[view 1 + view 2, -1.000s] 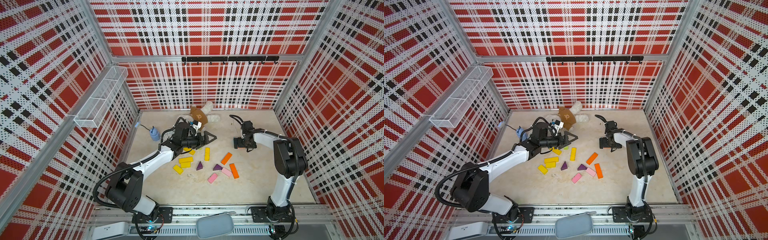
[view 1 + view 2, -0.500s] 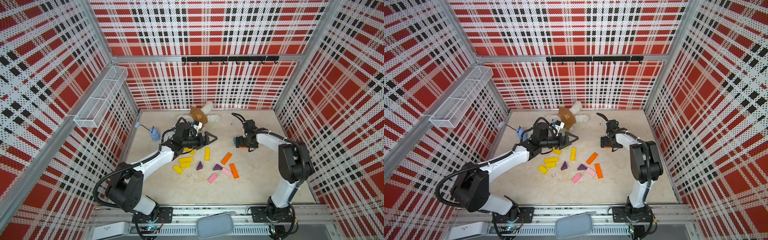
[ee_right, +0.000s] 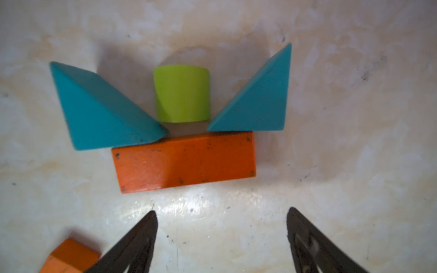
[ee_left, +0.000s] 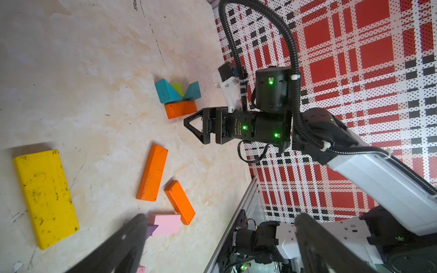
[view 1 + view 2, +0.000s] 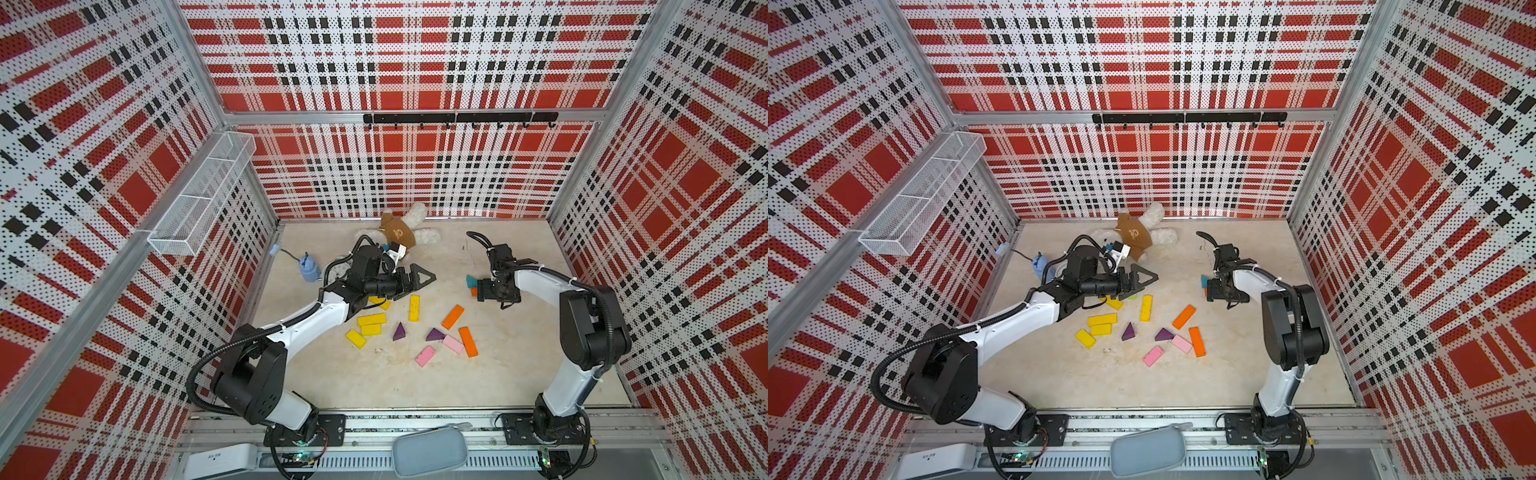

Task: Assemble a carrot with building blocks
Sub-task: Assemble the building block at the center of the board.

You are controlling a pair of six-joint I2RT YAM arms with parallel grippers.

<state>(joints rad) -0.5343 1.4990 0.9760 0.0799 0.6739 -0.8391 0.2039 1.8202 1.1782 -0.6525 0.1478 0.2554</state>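
Left wrist view: left gripper (image 4: 220, 215) fingers spread, empty, above loose blocks (image 5: 452, 317) mid-table (image 5: 374, 382). Nearer the table's right edge, two teal triangles (image 3: 101, 111) flank a green cylinder (image 3: 181, 93), both touching an orange block (image 3: 184, 162). The right gripper (image 3: 221, 210), fingers released and empty, is just beside it.

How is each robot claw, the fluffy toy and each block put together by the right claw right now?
Left gripper: open, empty.
Right gripper: open, empty.
Orange rectangular block: lying flat, not gripped.
Teal triangular blocks: lying flat, against the orange block's long edge.
Lime-green cylinder block: between the teal triangles, not gripped.
Brown-and-white plush toy: lying down, untouched.
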